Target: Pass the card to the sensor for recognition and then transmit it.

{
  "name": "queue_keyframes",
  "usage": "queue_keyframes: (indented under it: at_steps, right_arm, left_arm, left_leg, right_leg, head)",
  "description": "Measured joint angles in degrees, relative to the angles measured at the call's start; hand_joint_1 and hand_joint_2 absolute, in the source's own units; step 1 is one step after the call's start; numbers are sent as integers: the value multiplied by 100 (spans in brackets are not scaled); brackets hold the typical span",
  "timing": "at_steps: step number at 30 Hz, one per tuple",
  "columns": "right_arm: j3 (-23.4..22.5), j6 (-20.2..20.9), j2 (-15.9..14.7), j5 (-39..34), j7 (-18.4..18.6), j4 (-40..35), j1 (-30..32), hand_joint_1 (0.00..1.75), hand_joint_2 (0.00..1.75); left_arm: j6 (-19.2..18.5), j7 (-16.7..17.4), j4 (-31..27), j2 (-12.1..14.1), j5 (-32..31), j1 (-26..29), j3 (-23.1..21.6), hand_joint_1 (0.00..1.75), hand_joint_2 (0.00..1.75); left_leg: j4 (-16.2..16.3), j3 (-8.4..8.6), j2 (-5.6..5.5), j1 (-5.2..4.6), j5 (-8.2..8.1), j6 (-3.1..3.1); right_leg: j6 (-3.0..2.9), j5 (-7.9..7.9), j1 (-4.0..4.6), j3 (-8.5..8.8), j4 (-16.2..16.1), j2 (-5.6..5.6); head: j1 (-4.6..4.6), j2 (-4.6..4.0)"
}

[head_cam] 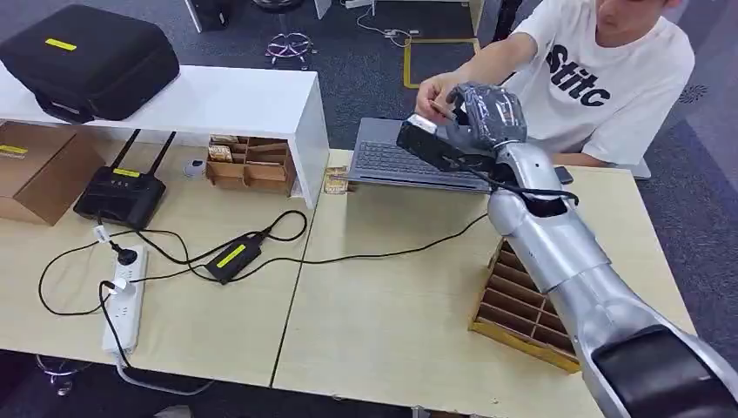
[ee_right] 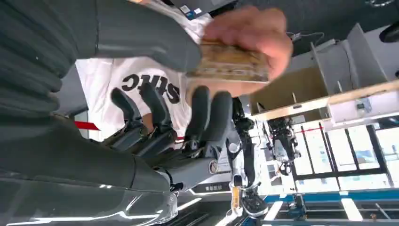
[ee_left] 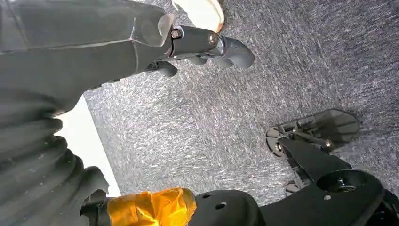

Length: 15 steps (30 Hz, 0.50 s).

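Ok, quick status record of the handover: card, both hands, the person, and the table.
card: at the right hand's thumb, a person's fingers on it too
right hand: raised over the laptop, toward the person
left hand: hanging over carpet, holds nothing
person: seated behind the table, one hand on the card
table: cardboard rack, power strip, router

This looks like an office used as a robotics lab. A pale wooden bench (head_cam: 392,331) fills the frame's centre, with a grey open laptop (head_cam: 392,161) at the upper middle. At the left sit a black two-antenna router (head_cam: 119,193), a white power strip (head_cam: 124,300) and a black power brick with a yellow label (head_cam: 233,256) (cables trail between them). Dark grey carpet (head_cam: 348,52) runs across the top, and a white raised shelf (head_cam: 218,103) holds a black soft case (head_cam: 87,61).
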Motion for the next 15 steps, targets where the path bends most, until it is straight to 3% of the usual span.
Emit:
queue_keyframes:
  at_steps: [4,8,15]
  right_arm:
    - [31,293,-35,-361,-424,-53,138,0,175]
    - [48,642,-284,-936,-662,-580,455,0,175]
    - [-160,898,-1054,-2061,-1077,-1780,1148,0,175]
  left_arm:
    - [7,-4,0,0,103,10,13,0,175]
    - [20,-33,0,0,212,41,79,0,175]
    - [109,-59,0,0,372,149,278,0,175]
  left_leg:
    - [2,1,-1,0,0,0]
    - [2,0,-3,0,-1,1]
    - [5,-1,-3,0,-7,10]
  right_leg:
    - [0,0,0,-2,-2,0]
    - [1,-1,0,-1,-3,-3]
    - [2,-1,0,2,-13,-4]
  head:
    - [-2,0]
    - [-2,0]
    - [0,0]
